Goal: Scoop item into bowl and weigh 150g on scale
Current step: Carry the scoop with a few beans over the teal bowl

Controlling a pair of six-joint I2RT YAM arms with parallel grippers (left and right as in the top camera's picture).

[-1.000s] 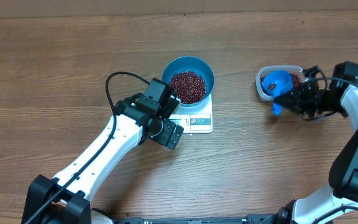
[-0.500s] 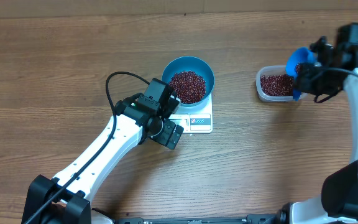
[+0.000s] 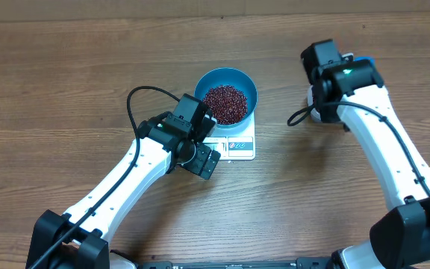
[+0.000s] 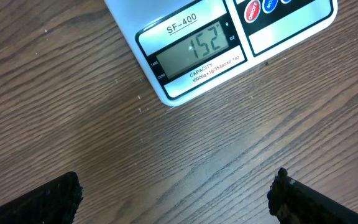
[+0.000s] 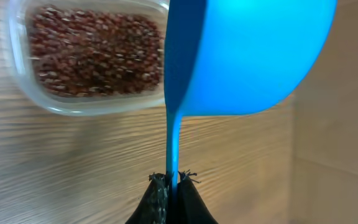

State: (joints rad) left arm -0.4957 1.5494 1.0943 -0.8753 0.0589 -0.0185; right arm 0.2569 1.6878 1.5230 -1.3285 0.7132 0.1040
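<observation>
A heap of beans [image 3: 225, 103] is seen filling the blue bowl [image 3: 245, 81]. The bowl is set on the white scale [image 4: 229, 37], near the middle of the table [image 3: 66, 75]. On the scale's display [image 4: 194, 53] the figure 152 is read, slightly over the target.

The left gripper [image 4: 173, 202] is held wide open and empty over bare wood, just in front of the scale.

Well to the right, a clear tub [image 5: 86, 62] holding more beans is seen. Beside it, a blue scoop [image 5: 247, 56] is pinched by its handle in the closed right gripper [image 5: 171, 182]. The scoop is turned on edge and its inside is hidden.

The weighing step is judged nearly done. Next, either the reading is to be accepted or a few beans are to be lifted out gently, without the bowl being nudged.
</observation>
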